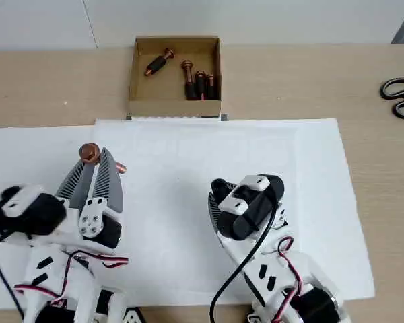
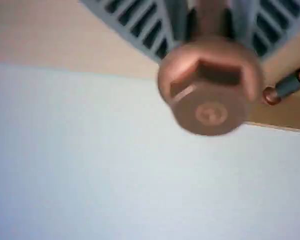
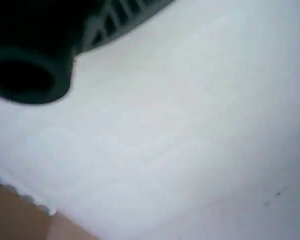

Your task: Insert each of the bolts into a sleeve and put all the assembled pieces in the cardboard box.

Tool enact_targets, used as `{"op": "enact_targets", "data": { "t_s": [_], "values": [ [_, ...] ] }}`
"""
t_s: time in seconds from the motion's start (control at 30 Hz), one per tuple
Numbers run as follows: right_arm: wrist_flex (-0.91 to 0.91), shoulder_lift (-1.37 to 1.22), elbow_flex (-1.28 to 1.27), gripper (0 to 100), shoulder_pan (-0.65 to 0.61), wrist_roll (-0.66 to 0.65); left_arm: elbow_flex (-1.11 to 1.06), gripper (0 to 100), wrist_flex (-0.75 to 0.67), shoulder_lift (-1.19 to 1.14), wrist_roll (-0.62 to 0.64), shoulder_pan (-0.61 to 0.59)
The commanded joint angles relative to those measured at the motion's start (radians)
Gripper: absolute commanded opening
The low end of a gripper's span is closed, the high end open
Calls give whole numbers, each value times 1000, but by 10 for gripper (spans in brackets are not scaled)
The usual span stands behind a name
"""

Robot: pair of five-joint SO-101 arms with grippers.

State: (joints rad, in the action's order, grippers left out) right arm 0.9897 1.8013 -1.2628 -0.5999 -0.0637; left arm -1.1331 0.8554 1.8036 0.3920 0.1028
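My left gripper [image 1: 97, 157] is shut on a copper bolt [image 1: 90, 153] over the left part of the white paper; its hex head [image 2: 210, 87] looms close in the left wrist view, between the grey ribbed fingers [image 2: 135, 20]. To the right of it, my right gripper [image 1: 219, 196] is shut on a black sleeve [image 1: 219, 186], whose open bore [image 3: 25, 76] shows in the right wrist view. The cardboard box [image 1: 175, 106] stands at the back and holds several assembled pieces [image 1: 198, 84], one lying apart at its left [image 1: 158, 62].
A white paper sheet [image 1: 269, 161] covers the table in front of the box. Black scissors [image 1: 400, 96] lie at the far right edge of the wooden table. An assembled piece [image 2: 290, 86] shows far off in the left wrist view.
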Motion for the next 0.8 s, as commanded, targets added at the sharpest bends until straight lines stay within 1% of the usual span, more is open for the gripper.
{"op": "enact_targets", "data": {
  "t_s": [0.0, 0.13, 0.23, 0.33, 0.4, 0.5, 0.63, 0.77],
  "values": [
    [-62, 10, -20, 4, -12, -8, -13, 5, -34, 11, 68, 63],
    [-110, 10, -75, 4, -19, 0, -25, 5, -37, 11, 132, 150],
    [-196, 10, -120, 4, -84, 0, -36, 5, -38, 9, 163, 190],
    [-272, 10, -169, 4, -173, -2, -53, 5, -38, 11, 166, 236],
    [-303, 10, -203, 4, -206, -3, -53, 5, -38, 11, 167, 250],
    [-321, 10, -236, 4, -217, -5, -53, 5, -38, 12, 170, 275],
    [-320, 10, -242, 4, -216, -6, -48, 5, -34, 12, 222, 319],
    [-320, 10, -235, 4, -216, -8, -53, 5, -32, 12, 222, 358]
  ]
}}
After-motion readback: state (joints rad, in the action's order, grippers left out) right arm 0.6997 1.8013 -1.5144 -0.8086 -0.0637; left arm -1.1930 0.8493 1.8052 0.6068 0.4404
